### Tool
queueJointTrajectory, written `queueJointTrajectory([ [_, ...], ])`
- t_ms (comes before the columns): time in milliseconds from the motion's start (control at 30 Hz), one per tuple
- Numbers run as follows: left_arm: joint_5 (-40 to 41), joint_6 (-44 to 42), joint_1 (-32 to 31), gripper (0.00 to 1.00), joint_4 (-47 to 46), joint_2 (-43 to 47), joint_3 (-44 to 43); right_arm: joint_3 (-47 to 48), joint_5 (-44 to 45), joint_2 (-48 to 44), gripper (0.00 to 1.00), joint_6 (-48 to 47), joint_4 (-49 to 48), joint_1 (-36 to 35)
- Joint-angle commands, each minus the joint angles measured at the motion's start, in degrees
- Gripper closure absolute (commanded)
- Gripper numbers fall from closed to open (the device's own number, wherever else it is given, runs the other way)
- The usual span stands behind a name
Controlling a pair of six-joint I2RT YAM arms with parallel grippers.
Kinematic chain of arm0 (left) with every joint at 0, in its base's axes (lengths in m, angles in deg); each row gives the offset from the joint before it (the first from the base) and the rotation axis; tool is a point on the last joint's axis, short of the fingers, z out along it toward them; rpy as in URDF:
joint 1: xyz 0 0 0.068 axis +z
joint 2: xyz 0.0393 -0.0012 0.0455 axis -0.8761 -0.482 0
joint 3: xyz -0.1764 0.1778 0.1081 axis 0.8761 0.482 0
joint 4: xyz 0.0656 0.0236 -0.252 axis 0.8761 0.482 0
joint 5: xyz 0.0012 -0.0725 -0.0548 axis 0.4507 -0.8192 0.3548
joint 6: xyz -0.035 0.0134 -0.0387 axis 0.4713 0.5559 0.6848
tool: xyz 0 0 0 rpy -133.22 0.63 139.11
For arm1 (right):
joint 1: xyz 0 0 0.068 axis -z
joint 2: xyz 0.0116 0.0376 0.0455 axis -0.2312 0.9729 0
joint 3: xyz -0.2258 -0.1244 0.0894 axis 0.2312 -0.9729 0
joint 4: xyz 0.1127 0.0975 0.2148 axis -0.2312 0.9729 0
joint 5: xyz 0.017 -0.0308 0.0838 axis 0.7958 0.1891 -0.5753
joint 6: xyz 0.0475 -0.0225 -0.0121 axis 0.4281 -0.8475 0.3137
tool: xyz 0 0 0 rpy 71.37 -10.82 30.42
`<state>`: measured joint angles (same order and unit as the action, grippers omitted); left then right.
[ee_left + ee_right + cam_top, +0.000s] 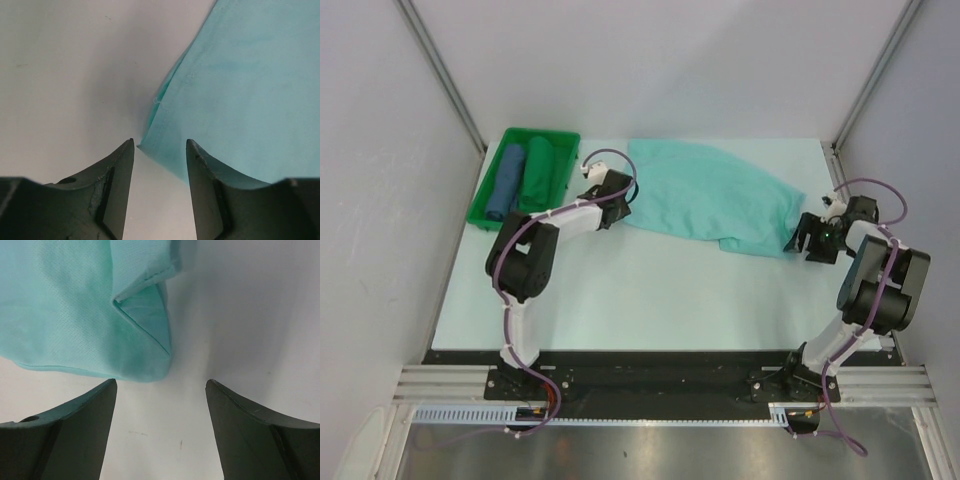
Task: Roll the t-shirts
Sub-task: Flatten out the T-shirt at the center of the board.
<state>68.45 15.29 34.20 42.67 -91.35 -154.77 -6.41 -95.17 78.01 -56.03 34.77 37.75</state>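
Flat t-shirt (pixel 710 200) on bench (pixel 620 290), upper centre; left end effector (pixel 160 140) spread at its corner; right end effector (pixel 161 381) spread wide beside opposite edge.

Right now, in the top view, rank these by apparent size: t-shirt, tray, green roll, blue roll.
1. t-shirt
2. tray
3. green roll and blue roll: they look about alike, so I won't rank them.

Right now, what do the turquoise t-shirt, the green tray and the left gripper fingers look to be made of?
t-shirt: thin soft knit, probably cotton jersey, matte; the right wrist view shows a fine mesh texture and stitched hems.
tray: likely moulded plastic; uniform colour, thin rim.
left gripper fingers: dark matte hard plastic, apparently.
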Motion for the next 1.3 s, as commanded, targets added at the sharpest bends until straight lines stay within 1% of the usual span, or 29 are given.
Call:
queueJointTrajectory([
  [0, 2.41, 0.13, 0.00, 0.53, 1.87, -1.63, -3.71, -0.80, 5.64, 1.86, 0.23, 1.62, -5.88, -4.68],
  [67, 2.76, -0.13, 0.09, 0.58, 2.13, -2.51, -4.42, -0.80, 6.98, 2.57, 0.24, 3.28, -7.74, -5.48],
  [133, 2.85, -0.57, 0.00, 0.70, 1.87, -2.86, -4.77, -0.80, 8.65, 3.36, 0.27, 3.99, -10.72, -6.88],
  [167, 3.11, -0.92, 0.00, 0.83, 1.78, -2.95, -4.95, -0.80, 9.35, 3.45, 0.29, 4.25, -11.52, -7.24],
  [200, 3.20, -1.36, 0.00, 0.90, 1.52, -2.52, -4.95, -0.72, 10.40, 3.28, 0.32, 4.60, -13.09, -7.68],
  [267, 4.25, -3.46, -0.09, 1.00, 1.69, -1.55, -5.04, -0.28, 10.32, 1.79, 0.47, 4.70, -13.98, -8.30],
  [300, 4.69, -4.17, -0.17, 1.00, 1.78, 0.19, -4.86, 0.07, 9.80, 1.17, 0.57, 4.52, -13.47, -8.38],
  [333, 4.96, -4.87, -0.18, 1.00, 2.13, 1.17, -4.69, 0.51, 9.45, -0.40, 0.83, 4.35, -12.85, -8.39],
  [367, 5.22, -6.53, -0.18, 1.00, 2.22, 2.48, -4.25, 2.08, 9.10, -1.29, 0.93, 4.17, -11.97, -8.30],
  [400, 5.48, -7.59, -0.26, 1.00, 2.31, 3.72, -3.90, 2.88, 8.14, -2.16, 1.00, 3.21, -9.70, -8.12],
  [500, 5.40, -11.46, -0.26, 1.00, 3.80, 9.51, -2.23, 7.53, 5.76, -6.82, 1.00, 0.84, -3.90, -6.89],
  [533, 5.48, -12.60, -0.35, 1.00, 5.63, 12.66, -2.05, 9.11, 5.40, -7.70, 1.00, -1.61, -1.88, -6.54],
  [567, 6.09, -14.53, -0.70, 1.00, 6.00, 14.43, -1.09, 12.52, 3.23, -9.54, 1.00, -2.68, 0.06, -5.32],
  [600, 5.67, -15.85, -0.79, 1.00, 5.83, 16.54, -0.21, 14.12, 2.07, -10.25, 1.00, -4.34, 4.08, -4.79],
  [667, 3.21, -19.28, -0.88, 1.00, 6.17, 20.24, 0.24, 17.02, 2.84, -10.87, 1.00, -7.95, 7.96, -4.52],
  [733, 0.93, -20.95, -1.05, 1.00, 8.45, 19.21, -2.03, 20.19, 3.03, -9.39, 1.00, -9.36, 9.03, -4.69],
  [833, -2.06, -22.28, -1.05, 1.00, 14.24, 13.77, -10.90, 27.04, 0.57, -0.53, 1.00, -10.77, 14.73, -6.27],
  [867, -2.68, -22.28, -0.97, 0.99, 18.52, 9.22, -16.75, 28.62, -0.74, 5.24, 1.00, -10.60, 17.19, -6.54],
  [900, -3.30, -22.19, -1.05, 0.93, 20.22, 6.57, -19.42, 31.43, -1.27, 7.91, 1.00, -10.42, 18.17, -6.97],
  [933, -4.17, -21.50, -1.05, 0.66, 21.54, 4.63, -21.63, 32.32, -1.28, 10.28, 1.00, -9.90, 18.79, -6.98],
  [967, -4.97, -20.97, -0.97, 0.53, 21.99, 2.26, -23.47, 32.68, -1.19, 12.83, 0.98, -8.59, 18.10, -6.98],
  [1000, -5.50, -20.35, -0.88, 0.49, 21.73, 1.89, -23.58, 33.03, -0.49, 16.16, 0.94, -7.88, 17.66, -6.81],
  [1033, -6.20, -19.39, -0.79, 0.40, 20.86, 2.06, -21.41, 32.95, 1.08, 17.59, 0.90, -7.35, 17.04, -6.63],
  [1067, -6.55, -18.51, -0.79, 0.32, 19.81, 2.84, -19.47, 32.86, 1.62, 18.56, 0.81, -6.56, 16.17, -6.28],
  [1100, -6.90, -17.63, -0.70, 0.30, 16.58, 5.29, -17.10, 32.60, 1.97, 19.35, 0.77, -6.38, 15.81, -5.58],
  [1133, -7.52, -16.06, -0.36, 0.30, 14.89, 6.79, -11.86, 31.29, 2.93, 19.27, 0.73, -6.20, 14.76, -5.05],
  [1167, -8.31, -15.08, -0.18, 0.31, 13.14, 8.02, -9.19, 30.67, 3.29, 18.84, 0.64, -5.77, 14.32, -4.61],
  [1200, -8.31, -12.64, 0.09, 0.33, 11.12, 9.95, -7.08, 29.88, 3.55, 17.61, 0.61, -5.76, 13.88, -3.91],
  [1267, -9.88, -10.69, 0.70, 0.40, 8.47, 11.11, -0.93, 27.68, 4.17, 15.85, 0.59, -5.68, 13.00, -3.38],
])
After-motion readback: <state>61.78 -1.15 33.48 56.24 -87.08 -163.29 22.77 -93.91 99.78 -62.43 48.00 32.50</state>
